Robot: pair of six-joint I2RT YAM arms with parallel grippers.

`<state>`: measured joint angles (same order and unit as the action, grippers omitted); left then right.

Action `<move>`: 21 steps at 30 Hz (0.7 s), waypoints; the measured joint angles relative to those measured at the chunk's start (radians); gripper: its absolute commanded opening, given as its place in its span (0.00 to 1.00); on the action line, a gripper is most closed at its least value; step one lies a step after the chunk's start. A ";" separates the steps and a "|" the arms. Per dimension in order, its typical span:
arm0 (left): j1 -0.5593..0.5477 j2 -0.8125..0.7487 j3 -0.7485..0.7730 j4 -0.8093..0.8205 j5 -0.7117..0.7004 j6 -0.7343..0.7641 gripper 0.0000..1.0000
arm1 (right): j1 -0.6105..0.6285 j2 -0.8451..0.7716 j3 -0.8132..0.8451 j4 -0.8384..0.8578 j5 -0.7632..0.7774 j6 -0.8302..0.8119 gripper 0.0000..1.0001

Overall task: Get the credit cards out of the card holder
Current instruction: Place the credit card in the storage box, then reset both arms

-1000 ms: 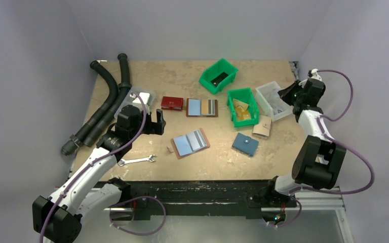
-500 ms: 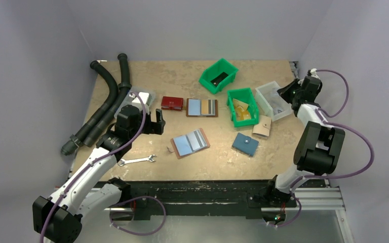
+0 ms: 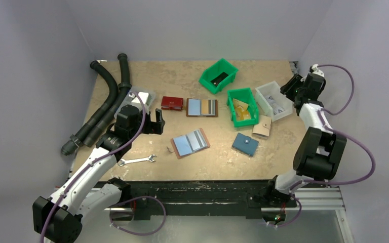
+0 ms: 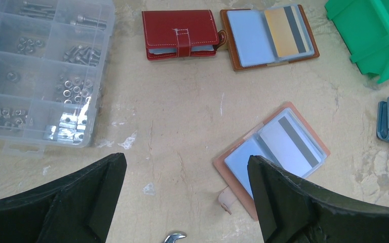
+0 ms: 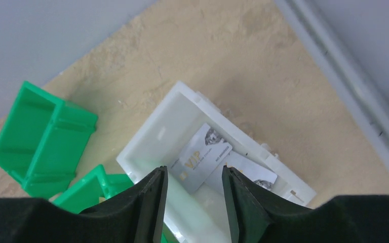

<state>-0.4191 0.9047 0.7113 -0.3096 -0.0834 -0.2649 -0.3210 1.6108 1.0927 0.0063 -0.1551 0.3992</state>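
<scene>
An open tan card holder (image 3: 190,143) lies mid-table with light blue-grey credit cards (image 4: 287,146) in its sleeves. My left gripper (image 4: 185,159) hovers open just left of it, nothing between its fingers. A second open brown card holder (image 3: 201,107) farther back holds a blue and a yellow card (image 4: 283,31). My right gripper (image 5: 193,172) stands open over the white bin (image 5: 147,136) at the right. A grey VIP card (image 5: 205,157) and another pale card (image 5: 248,172) lie loose in that bin.
Two green bins (image 3: 218,75) (image 3: 243,106) sit at the back, the farther one with a black card (image 3: 218,79). A shut red wallet (image 3: 172,103), blue snap pouch (image 3: 245,144), tan pouch (image 3: 262,126), wrench (image 3: 137,160), clear parts box (image 4: 40,71) and black hoses (image 3: 106,101) lie around.
My right wrist has shifted slightly back and right beside the white bin, and its jaws have parted from shut. The left arm has not moved.
</scene>
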 measured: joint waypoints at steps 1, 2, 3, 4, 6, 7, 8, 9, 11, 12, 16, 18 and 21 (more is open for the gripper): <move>0.000 0.000 0.000 0.000 0.000 0.000 0.98 | 0.000 -0.024 -0.004 0.000 0.008 -0.011 0.56; 0.000 -0.001 0.000 0.000 0.000 0.000 0.98 | 0.000 -0.055 -0.010 0.002 0.012 -0.026 0.60; 0.000 -0.003 0.000 0.000 0.000 0.000 0.98 | -0.001 -0.085 -0.017 0.005 0.012 -0.044 0.65; 0.000 -0.005 0.000 0.000 0.000 0.000 0.98 | -0.001 -0.114 -0.023 0.008 0.003 -0.067 0.67; 0.000 -0.010 0.000 0.000 0.000 0.000 0.98 | -0.004 -0.160 -0.033 0.010 -0.070 -0.134 0.71; 0.000 -0.014 0.000 0.000 0.001 0.000 0.98 | -0.007 -0.175 -0.035 0.006 -0.128 -0.169 0.75; 0.001 -0.016 0.000 0.000 0.001 0.000 0.99 | -0.009 -0.192 -0.042 0.003 -0.197 -0.220 0.81; 0.001 -0.019 0.000 0.000 0.002 0.000 0.99 | -0.010 -0.209 -0.053 0.000 -0.268 -0.266 0.85; 0.005 -0.023 0.000 0.002 0.009 -0.001 0.99 | -0.010 -0.251 -0.087 -0.010 -0.393 -0.343 0.97; 0.006 -0.024 0.000 0.002 0.013 -0.002 0.99 | -0.009 -0.275 -0.105 -0.018 -0.447 -0.375 0.99; 0.015 -0.023 0.000 0.005 0.034 -0.004 1.00 | -0.014 -0.366 -0.156 -0.031 -0.610 -0.455 0.99; 0.022 -0.022 0.000 0.009 0.047 -0.005 1.00 | -0.024 -0.401 -0.167 -0.026 -0.665 -0.464 0.99; 0.034 -0.019 -0.002 0.016 0.074 -0.013 1.00 | -0.041 -0.441 -0.185 0.006 -0.737 -0.457 0.99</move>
<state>-0.3851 0.8860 0.7090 -0.2932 -0.0097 -0.2779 -0.3618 1.1694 0.9073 0.0124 -0.8925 -0.0574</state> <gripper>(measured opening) 0.996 0.987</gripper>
